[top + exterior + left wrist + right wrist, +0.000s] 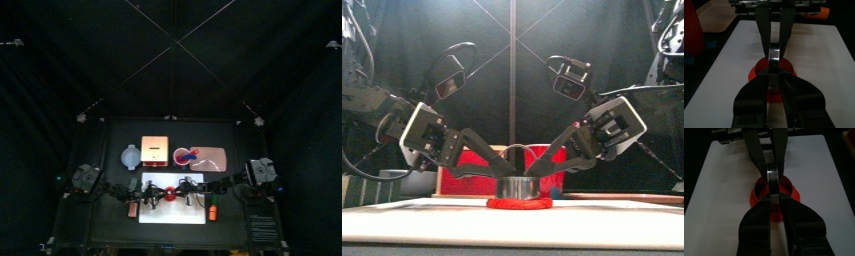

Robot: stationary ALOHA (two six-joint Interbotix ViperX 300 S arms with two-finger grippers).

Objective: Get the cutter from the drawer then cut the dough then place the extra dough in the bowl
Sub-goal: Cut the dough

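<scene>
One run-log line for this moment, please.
left gripper: shut on cutter; right gripper: shut on cutter; cutter: on red dough; red dough: on cutting board

A dim, black-curtained booth lit from above: in the top view only the white cutting board [171, 214] and the things just behind it stand out from the surrounding darkness. From the front the board is a pale glowing band, and the metal cutter [519, 187] carries soft highlights. In both wrist views the board is dim grey and softly shadowed, with thin glints along the cutter's rim.
</scene>
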